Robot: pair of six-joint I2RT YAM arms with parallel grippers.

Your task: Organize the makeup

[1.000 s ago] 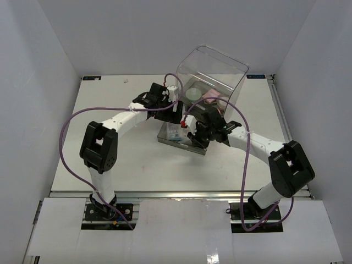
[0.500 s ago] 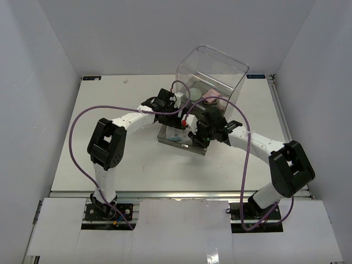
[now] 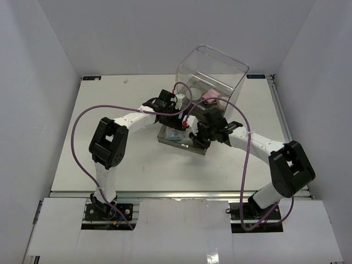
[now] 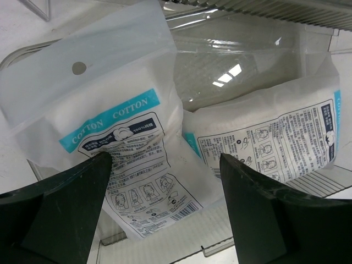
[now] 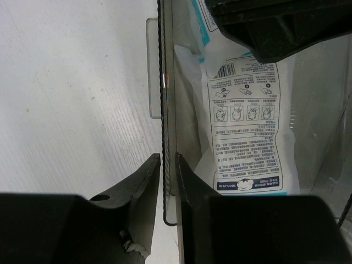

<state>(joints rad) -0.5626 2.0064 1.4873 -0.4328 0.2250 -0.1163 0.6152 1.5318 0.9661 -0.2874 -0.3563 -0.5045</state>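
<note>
White-blue sachet (image 4: pixel 110 126) and second sachet (image 4: pixel 275 137) lie in the pulled-out drawer (image 5: pixel 166 82) — sorted, we judge. Our left gripper (image 4: pixel 165 165) hangs wide open and empty above them; our right gripper (image 5: pixel 166 165) pinches the drawer's wall — closing it remains, we think.

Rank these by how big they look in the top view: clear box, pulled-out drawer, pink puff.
1. clear box, clearly largest
2. drawer, partly covered by the arms
3. pink puff, smallest

Clear box (image 3: pixel 212 69) sits on table (image 3: pixel 110 110), drawer (image 3: pixel 166 137) out.
</note>
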